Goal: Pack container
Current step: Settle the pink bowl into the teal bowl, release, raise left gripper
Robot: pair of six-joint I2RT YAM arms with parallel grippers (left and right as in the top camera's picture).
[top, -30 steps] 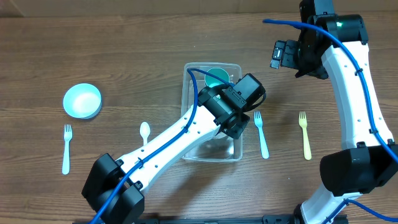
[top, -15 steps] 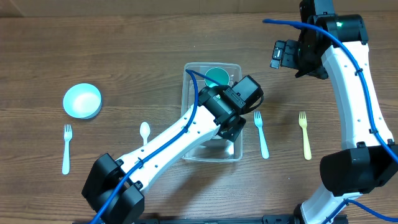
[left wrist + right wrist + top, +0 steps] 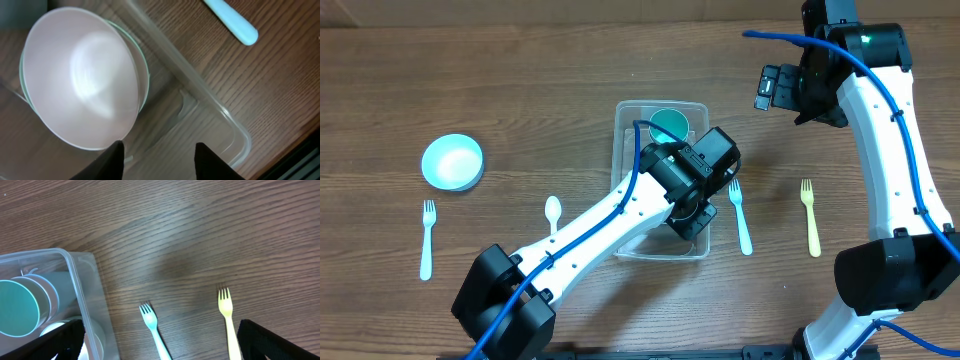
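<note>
The clear container (image 3: 618, 150) is set at the middle of the wooden table (image 3: 520, 80), with a teal cup (image 3: 669, 124) and a white bowl (image 3: 80, 75) kept inside. The left gripper (image 3: 160, 161) is spread empty beside the bowl. The right gripper (image 3: 161, 342) is spread wide, empty.

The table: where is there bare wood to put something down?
Widest bare wood: the far edge, left of the container and behind the light-blue bowl. Another patch lies between that bowl and the container, beyond the white spoon. Crowded: the container under the left arm, and the blue fork and yellow fork to its right.
</note>
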